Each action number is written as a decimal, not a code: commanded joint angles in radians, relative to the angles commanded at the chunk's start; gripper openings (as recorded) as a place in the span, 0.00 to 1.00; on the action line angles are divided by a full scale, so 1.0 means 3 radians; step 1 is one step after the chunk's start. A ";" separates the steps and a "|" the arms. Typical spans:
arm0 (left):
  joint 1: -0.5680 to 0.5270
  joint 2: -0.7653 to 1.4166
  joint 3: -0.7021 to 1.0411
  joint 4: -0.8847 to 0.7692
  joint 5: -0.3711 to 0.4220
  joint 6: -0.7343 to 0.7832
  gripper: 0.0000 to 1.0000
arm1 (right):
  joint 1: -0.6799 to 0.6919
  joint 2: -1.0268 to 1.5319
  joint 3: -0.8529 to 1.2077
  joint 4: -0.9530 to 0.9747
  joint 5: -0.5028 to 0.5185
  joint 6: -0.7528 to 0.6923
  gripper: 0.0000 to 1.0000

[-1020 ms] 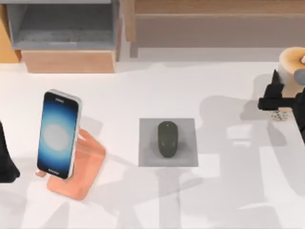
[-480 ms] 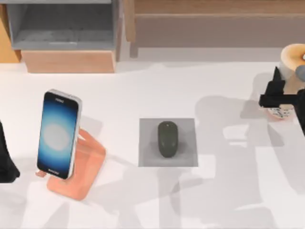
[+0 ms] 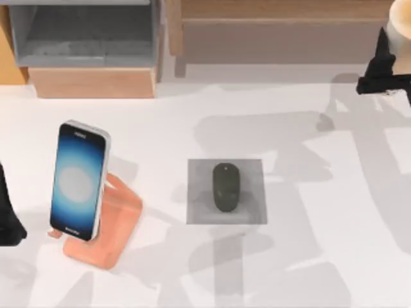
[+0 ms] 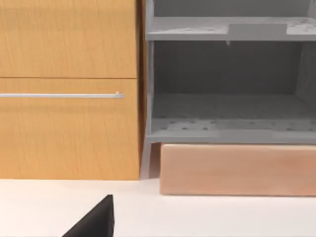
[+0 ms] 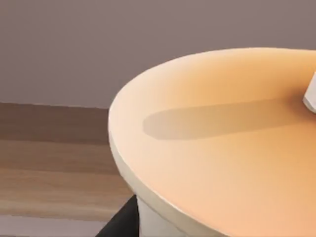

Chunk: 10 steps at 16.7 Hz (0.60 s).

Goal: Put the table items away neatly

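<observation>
My right gripper (image 3: 384, 78) is at the table's far right back corner, raised and shut on the tall tan cup (image 3: 401, 25). The cup's broad tan top (image 5: 222, 148) sits close up in the right wrist view. The dark olive-grey mouse (image 3: 225, 186) lies on the flat grey pad (image 3: 199, 212) at mid-table. The smartphone (image 3: 77, 181) leans with its blue screen lit on the salmon-pink stand (image 3: 121, 224) at the left. My left gripper (image 3: 8, 221) is parked at the left edge.
A grey open shelf unit (image 3: 83, 38) stands at the back left over a light wooden block (image 3: 90, 83); the left wrist view faces this shelf (image 4: 227, 123) and an orange cabinet door (image 4: 69, 123). A long wooden bench (image 3: 289, 32) runs along the back.
My right gripper has lifted the cup off the table and carried it toward the back right corner. The mouse, the phone and the left arm have not moved.
</observation>
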 joint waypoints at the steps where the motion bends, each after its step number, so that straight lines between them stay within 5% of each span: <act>1: 0.0000 0.0000 0.0000 0.0000 0.0000 0.0000 1.00 | -0.0043 -0.0034 0.0110 -0.0039 -0.0065 -0.0053 0.00; 10: 0.0000 0.0000 0.0000 0.0000 0.0000 0.0000 1.00 | -0.0820 0.0046 0.1521 -0.1413 -0.0740 -0.0206 0.00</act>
